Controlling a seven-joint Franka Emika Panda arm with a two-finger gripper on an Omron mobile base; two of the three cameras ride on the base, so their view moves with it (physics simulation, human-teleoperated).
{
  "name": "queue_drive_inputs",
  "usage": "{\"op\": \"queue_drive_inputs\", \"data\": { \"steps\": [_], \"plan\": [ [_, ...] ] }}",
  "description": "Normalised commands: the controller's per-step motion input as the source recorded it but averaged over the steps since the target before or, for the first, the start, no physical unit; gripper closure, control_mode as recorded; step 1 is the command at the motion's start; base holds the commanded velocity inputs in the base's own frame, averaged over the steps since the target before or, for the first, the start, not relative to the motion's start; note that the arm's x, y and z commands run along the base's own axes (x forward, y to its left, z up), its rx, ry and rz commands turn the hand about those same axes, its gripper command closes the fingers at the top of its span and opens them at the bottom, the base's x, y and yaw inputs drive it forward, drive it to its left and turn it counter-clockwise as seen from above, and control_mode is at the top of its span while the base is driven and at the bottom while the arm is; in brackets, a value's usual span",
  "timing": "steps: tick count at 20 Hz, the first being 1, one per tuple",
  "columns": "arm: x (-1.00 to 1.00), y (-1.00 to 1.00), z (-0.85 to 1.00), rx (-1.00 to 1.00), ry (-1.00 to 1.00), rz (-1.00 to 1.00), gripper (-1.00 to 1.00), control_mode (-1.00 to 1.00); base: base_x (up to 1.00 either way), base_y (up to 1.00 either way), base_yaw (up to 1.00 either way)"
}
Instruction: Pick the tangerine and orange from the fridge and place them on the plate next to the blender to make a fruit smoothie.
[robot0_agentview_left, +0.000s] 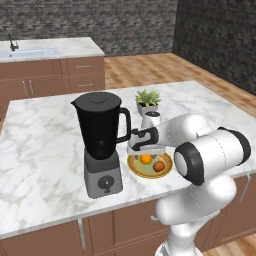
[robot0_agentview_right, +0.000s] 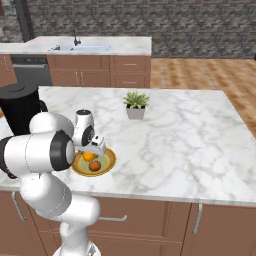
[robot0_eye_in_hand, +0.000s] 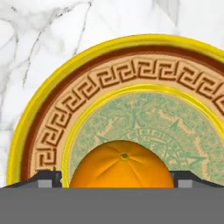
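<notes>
The yellow-ochre plate (robot0_agentview_left: 167, 172) (robot0_agentview_right: 111, 159) (robot0_eye_in_hand: 48, 118) lies on the marble island, right of the blender (robot0_agentview_left: 101, 145) (robot0_agentview_right: 20, 107). Two round fruits rest on it: a brighter orange one (robot0_agentview_left: 146, 159) (robot0_agentview_right: 88, 156) (robot0_eye_in_hand: 121, 168) and a darker, redder one (robot0_agentview_left: 159, 166) (robot0_agentview_right: 95, 166). I cannot tell which is the tangerine and which the orange. My gripper (robot0_agentview_left: 145, 151) (robot0_agentview_right: 94, 148) (robot0_eye_in_hand: 116, 180) hangs just over the brighter fruit and is open. Its fingertips (robot0_eye_in_hand: 48, 177) flank the fruit, with a small gap on the left. The fridge is out of view.
A small potted plant (robot0_agentview_left: 148, 101) (robot0_agentview_right: 136, 105) stands behind the plate. The island's front edge runs close below the plate. A second counter with a sink (robot0_agentview_left: 30, 52) (robot0_agentview_right: 82, 48) stands at the back. Bare marble stretches to the right.
</notes>
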Motion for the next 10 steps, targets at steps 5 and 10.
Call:
{"op": "queue_drive_inputs", "data": {
  "steps": [5, 10],
  "plan": [
    [-0.22, 0.00, 0.30, 0.00, -0.22, 0.00, -1.00, -1.00, 0.00, 0.00, 0.00],
    [-0.34, 0.00, 0.08, 0.00, -0.17, 0.00, -1.00, -1.00, 0.00, 0.00, 0.00]
  ]
}}
